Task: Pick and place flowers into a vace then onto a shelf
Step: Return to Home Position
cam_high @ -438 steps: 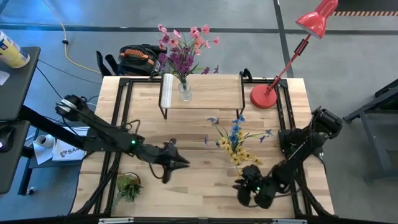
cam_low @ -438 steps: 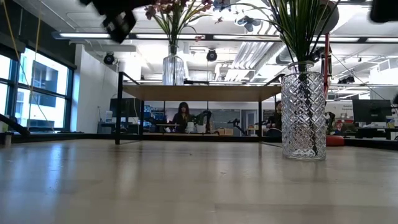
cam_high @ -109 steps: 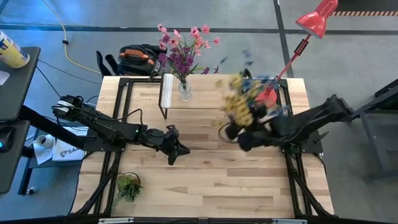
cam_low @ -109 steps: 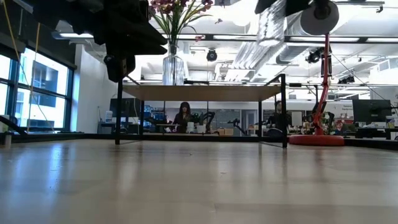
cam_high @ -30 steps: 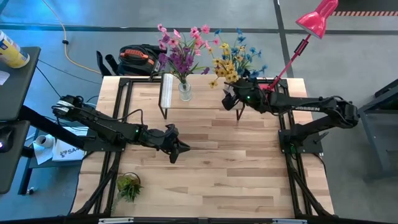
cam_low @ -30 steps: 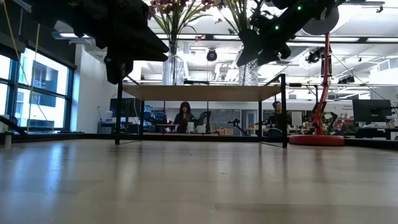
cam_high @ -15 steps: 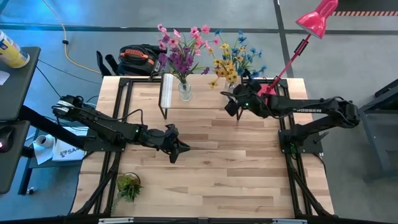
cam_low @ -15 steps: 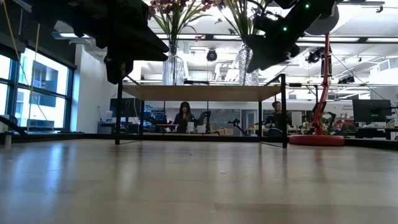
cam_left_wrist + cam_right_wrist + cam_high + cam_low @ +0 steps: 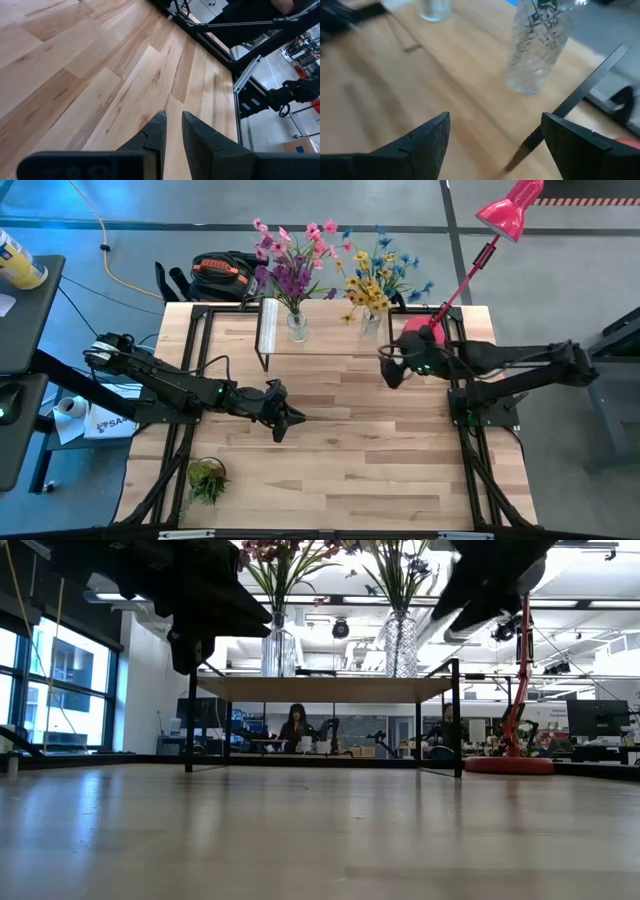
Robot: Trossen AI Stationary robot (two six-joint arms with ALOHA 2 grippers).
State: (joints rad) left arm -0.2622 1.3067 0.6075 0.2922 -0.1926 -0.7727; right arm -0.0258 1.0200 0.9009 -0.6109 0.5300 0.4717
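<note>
Flowers (image 9: 371,280) in vases (image 9: 400,646) on the shelf (image 9: 330,336), right end effector (image 9: 390,370) wide and empty beside it, left end effector (image 9: 283,423) narrow over mid-table (image 9: 350,470)

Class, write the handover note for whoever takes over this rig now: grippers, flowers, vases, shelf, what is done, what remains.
Left gripper shut, empty, over mid-table. Right gripper open, empty, beside the shelf's right end. Pink and purple flowers in the left vase, blue and yellow flowers in the right vase, both on the shelf. Done: both placements. Left: bring both arms home.
</note>
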